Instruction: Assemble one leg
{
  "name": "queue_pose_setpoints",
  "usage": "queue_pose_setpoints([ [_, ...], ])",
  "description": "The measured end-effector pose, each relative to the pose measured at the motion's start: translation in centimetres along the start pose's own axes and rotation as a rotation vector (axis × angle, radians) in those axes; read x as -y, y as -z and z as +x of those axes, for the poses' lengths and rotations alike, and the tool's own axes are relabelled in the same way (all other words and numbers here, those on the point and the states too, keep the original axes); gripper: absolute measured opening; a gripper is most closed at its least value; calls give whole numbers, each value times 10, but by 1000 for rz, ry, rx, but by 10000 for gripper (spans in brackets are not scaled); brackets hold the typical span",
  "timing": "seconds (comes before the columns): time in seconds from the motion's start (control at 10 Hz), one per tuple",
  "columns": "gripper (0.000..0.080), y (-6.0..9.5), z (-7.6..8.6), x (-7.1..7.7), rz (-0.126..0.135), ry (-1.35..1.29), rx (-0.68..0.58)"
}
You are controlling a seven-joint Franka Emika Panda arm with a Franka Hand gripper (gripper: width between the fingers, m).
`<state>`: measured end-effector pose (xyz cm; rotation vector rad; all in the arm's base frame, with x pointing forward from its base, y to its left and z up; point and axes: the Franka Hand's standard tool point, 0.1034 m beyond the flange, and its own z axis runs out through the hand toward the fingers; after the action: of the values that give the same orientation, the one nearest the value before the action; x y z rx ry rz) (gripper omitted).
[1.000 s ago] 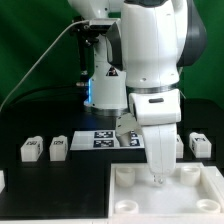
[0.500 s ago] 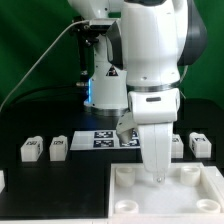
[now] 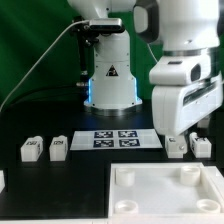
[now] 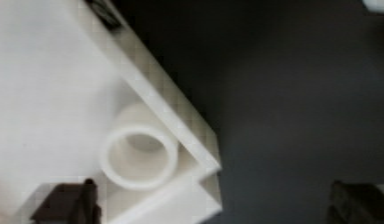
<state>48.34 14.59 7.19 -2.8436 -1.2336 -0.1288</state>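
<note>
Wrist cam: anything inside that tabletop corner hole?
Nothing shows sitting in the corner hole of the tabletop; only its white inner wall is visible. The picture is blurred and the rim covers the hole's floor, so that cannot be seen.

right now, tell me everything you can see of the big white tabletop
The tabletop is a large square white slab, plastic by its look, with a raised rim and round sockets near its corners. The wrist view shows one socket close up, empty. It lies flat on the black table, at the front toward the exterior view's right, partly cut off by the frame. The legs lie loose farther back, none fitted into it.
</note>
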Motion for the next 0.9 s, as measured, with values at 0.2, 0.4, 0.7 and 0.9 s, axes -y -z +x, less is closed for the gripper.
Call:
queue_pose_setpoints([
  [0.2, 648, -2, 6, 17, -2, -187, -55],
  [0.4, 648, -4, 5, 20, 17, -397, -59],
  [0.7, 648, -21, -4, 54, 52, -728, -25],
  [0.9, 648, -22, -6, 68, 49, -742, -29],
])
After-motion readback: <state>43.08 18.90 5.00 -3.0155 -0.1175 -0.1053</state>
